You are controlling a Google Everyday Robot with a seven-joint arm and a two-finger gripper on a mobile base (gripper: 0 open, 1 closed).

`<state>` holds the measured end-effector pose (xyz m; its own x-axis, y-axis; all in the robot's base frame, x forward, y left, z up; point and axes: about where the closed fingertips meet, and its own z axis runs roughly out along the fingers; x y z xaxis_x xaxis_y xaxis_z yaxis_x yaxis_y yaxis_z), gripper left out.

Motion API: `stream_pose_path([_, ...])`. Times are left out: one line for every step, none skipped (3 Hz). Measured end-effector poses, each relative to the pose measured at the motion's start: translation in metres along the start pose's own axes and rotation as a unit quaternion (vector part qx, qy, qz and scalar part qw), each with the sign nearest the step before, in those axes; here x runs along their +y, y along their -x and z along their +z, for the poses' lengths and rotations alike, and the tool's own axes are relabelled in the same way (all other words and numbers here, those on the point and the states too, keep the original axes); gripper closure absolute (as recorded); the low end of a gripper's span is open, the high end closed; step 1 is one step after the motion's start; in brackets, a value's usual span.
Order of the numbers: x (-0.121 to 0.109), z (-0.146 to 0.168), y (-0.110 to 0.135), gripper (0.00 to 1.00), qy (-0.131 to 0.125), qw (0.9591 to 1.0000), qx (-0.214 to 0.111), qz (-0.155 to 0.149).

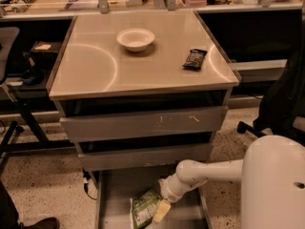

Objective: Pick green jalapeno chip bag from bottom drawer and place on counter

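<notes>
Hand [161,210] sits low inside the bottom drawer [113,194], at the end of the white arm [205,171], which reaches in from the robot's rounded white body [274,185] at lower right. Its pale yellowish tip points down & slightly left, right at the right-hand edge of the green jalapeno chip bag [142,208]. It's touching the bag or just beside it, can't tell which. Also can't tell if the hand is open or closed, or whether it has any grip on the bag.

Bag lies on the drawer's flat grey floor, roughly mid-drawer. It's crinkled, green w/ white panels, and its lower end is cut off at the bottom of view. So the bag is immediately left of the hand, at about the same height.

Bottom drawer is pulled out toward the camera. Above it are two grey-fronted drawers, the middle drawer [143,157] & the top drawer [143,123], each w/ a dark gap over it.

On top of the cabinet is the glossy tan surface [95,70]. It carries a white bowl [136,38] near back-centre & a small dark wrapper [195,59] toward the right side, the two well apart.

Behind the cabinet runs a long tan desk [71,1] w/ clutter on it. A dark office chair [281,94] stands at right on the speckled floor [38,190]
</notes>
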<state>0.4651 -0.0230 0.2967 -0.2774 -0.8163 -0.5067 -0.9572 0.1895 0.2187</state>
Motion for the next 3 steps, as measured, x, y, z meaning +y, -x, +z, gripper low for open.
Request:
stream_pose_path([-0.030, 0.059, 0.002, 0.00, 0.005, 0.9998, -0.009, -0.018])
stream_pose_path([-0.027, 0.069, -0.001, 0.00, 0.015, 0.9996, -0.011, -0.021])
stream_pose_path([-0.036, 0.090, -0.012, 0.00, 0.024, 0.9993, -0.018, -0.024])
